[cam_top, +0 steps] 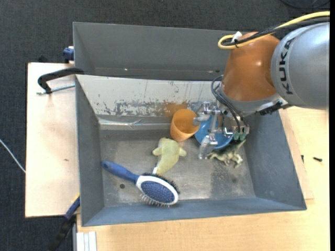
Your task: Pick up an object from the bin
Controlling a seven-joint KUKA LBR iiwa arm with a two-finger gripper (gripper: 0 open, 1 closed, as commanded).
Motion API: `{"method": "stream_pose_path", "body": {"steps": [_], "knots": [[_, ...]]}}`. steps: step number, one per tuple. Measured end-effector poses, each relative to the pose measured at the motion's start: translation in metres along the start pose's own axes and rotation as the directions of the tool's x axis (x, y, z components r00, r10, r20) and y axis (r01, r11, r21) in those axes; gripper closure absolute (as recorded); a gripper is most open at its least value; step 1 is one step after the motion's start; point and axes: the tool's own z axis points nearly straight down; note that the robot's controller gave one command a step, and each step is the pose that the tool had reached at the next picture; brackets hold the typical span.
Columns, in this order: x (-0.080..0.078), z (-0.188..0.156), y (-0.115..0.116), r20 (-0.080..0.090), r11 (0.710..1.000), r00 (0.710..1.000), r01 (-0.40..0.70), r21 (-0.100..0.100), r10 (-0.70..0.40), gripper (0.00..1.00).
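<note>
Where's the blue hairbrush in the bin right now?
In the camera view, the blue hairbrush lies on the floor of the bin near the front wall, left of centre, its bristle head just below the pale yellow soft toy.

Only legible txt: black caps lettering [283,69] "KUK", last letter unclear, on the grey shell of the arm [309,61] at the view's right. It runs top to bottom along the shell's edge, letters turned sideways, just beside the orange cover [248,72]. Blue-grey & rusty marks on the bin [136,107] back wall look like scuffs, can't be read as txt.
</note>
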Motion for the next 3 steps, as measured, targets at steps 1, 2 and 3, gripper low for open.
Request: {"method": "stream_pose_path", "body": {"steps": [1,2,3], "knots": [[-0.008,0.074,-0.071,0.024,0.998,0.998,-0.056,-0.009,0.056,0.0],[-0.011,0.068,-0.068,0.032,0.999,0.998,-0.049,-0.008,0.049,1.0],[-0.003,-0.072,-0.088,0.022,1.0,0.999,-0.032,0.002,0.031,1.0]]}}
